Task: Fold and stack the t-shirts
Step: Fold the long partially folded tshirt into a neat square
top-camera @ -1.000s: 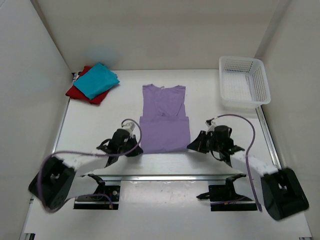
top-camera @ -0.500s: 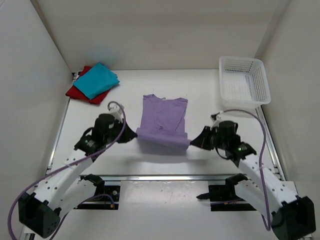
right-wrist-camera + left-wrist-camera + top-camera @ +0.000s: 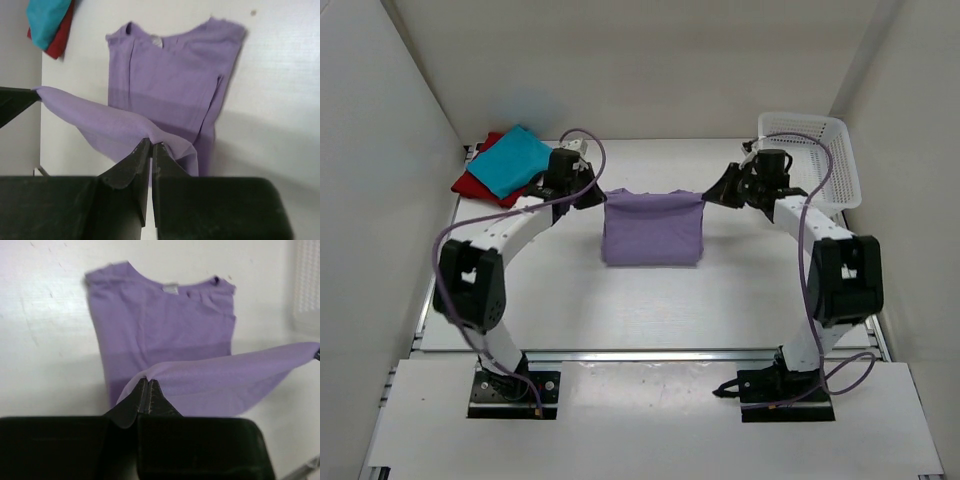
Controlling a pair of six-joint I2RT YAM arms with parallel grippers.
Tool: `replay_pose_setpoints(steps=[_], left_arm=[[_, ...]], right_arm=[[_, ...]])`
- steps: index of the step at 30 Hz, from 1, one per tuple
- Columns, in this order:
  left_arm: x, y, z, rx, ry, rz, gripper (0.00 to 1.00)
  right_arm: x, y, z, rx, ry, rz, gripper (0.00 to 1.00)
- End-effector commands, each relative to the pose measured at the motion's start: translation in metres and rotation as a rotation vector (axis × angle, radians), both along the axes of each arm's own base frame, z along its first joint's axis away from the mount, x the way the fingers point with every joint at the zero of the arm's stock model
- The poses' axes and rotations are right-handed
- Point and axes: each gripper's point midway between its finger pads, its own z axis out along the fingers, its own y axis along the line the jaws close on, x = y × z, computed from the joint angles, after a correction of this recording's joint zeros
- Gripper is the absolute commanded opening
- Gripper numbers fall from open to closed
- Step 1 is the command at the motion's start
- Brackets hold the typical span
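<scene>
Table [image 3: 740,300]: a white surface filling the middle of the overhead view, with white walls on three sides.

Purple t-shirt [image 3: 652,230]: at the centre of the table. Its collar end lies flat. One edge is raised off the table and stretched in a line between the two pincers, and the wrist views show that raised cloth sagging above the flat part.

Basket [image 3: 835,150]: white plastic mesh, at the upper right of the overhead view, just behind the right arm.

Teal shirt [image 3: 510,160]: folded, at the upper left, lying on top of a folded red shirt [image 3: 470,183].

Left pincer [image 3: 595,197]: at the left end of the raised edge. Its fingers are clenched on a corner of the purple cloth, seen close in the left wrist view [image 3: 147,390].

Right pincer [image 3: 712,195]: at the right end of the raised edge, clenched on the other corner of the cloth [image 3: 151,150].
</scene>
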Motion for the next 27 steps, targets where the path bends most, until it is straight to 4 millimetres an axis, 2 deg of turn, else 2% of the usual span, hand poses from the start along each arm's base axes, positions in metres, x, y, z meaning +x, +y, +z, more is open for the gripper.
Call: replay_pose_setpoints(steps=[1,3,4,5,6,7,8,9,10,12,13,14,15,16,17,18,19,20,21,23,25,27], left_arm=[[0.045,0.020,-0.004,0.029,-0.030,0.103,0.00],[0.068,0.028,-0.025,0.022,0.013,0.133,0.00],[0.076,0.028,-0.023,0.015,0.003,0.141,0.01],[0.082,0.034,-0.036,0.011,0.025,0.160,0.03],[0.090,0.035,-0.038,-0.017,0.021,0.169,0.09],[0.098,0.040,-0.039,-0.036,0.005,0.182,0.18],[0.100,0.040,-0.040,-0.053,0.003,0.180,0.25],[0.104,0.043,-0.034,-0.088,-0.007,0.186,0.46],[0.107,0.049,-0.026,-0.099,-0.033,0.199,0.52],[0.105,0.052,-0.008,-0.117,-0.079,0.200,0.55],[0.102,0.053,-0.001,-0.115,-0.101,0.207,0.50],[0.101,0.056,0.003,-0.112,-0.116,0.207,0.48],[0.095,0.044,0.009,-0.121,-0.129,0.188,0.42],[0.089,0.032,0.008,-0.121,-0.127,0.155,0.41],[0.082,0.016,0.008,-0.132,-0.124,0.119,0.39],[0.077,0.007,0.004,-0.131,-0.114,0.098,0.39],[0.066,-0.011,-0.008,-0.134,-0.087,0.055,0.39],[0.060,-0.029,-0.013,-0.144,-0.096,0.018,0.39],[0.056,-0.036,-0.018,-0.141,-0.089,0.003,0.39],[0.042,-0.045,-0.047,-0.115,-0.024,-0.016,0.38],[0.030,-0.038,-0.060,-0.144,0.000,0.010,0.41],[0.023,-0.024,-0.063,-0.172,-0.009,0.046,0.48]], right_arm=[[0.049,-0.005,0.022,-0.002,-0.108,-0.008,0.00],[0.077,0.002,0.017,0.018,-0.112,0.017,0.00],[0.085,0.001,0.011,0.021,-0.103,0.012,0.00],[0.097,0.003,0.003,0.009,-0.087,0.009,0.00],[0.106,0.007,0.001,0.011,-0.079,0.023,0.02],[0.113,0.009,-0.012,0.010,-0.058,0.020,0.07],[0.118,0.013,-0.008,0.019,-0.068,0.030,0.12],[0.122,0.015,-0.009,0.033,-0.060,0.030,0.22],[0.125,0.014,-0.005,0.042,-0.083,0.030,0.34],[0.123,0.018,0.004,0.029,-0.115,0.030,0.49],[0.123,0.017,0.011,0.004,-0.141,0.021,0.51],[0.120,0.016,0.009,-0.008,-0.137,0.015,0.51],[0.115,0.015,0.006,-0.020,-0.138,0.004,0.47],[0.108,0.019,0.012,-0.022,-0.163,0.014,0.37],[0.100,0.024,0.018,-0.016,-0.169,0.023,0.31],[0.095,0.024,0.004,-0.019,-0.155,0.021,0.16],[0.087,0.028,0.004,-0.010,-0.160,0.023,0.00],[0.083,0.034,0.005,-0.007,-0.173,0.022,0.00],[0.075,0.033,-0.008,-0.009,-0.144,0.014,0.00],[0.063,0.043,-0.016,0.029,-0.134,0.037,0.00],[0.047,0.049,-0.035,0.037,-0.092,0.056,0.00],[0.039,0.051,-0.043,0.041,-0.079,0.059,0.00]])
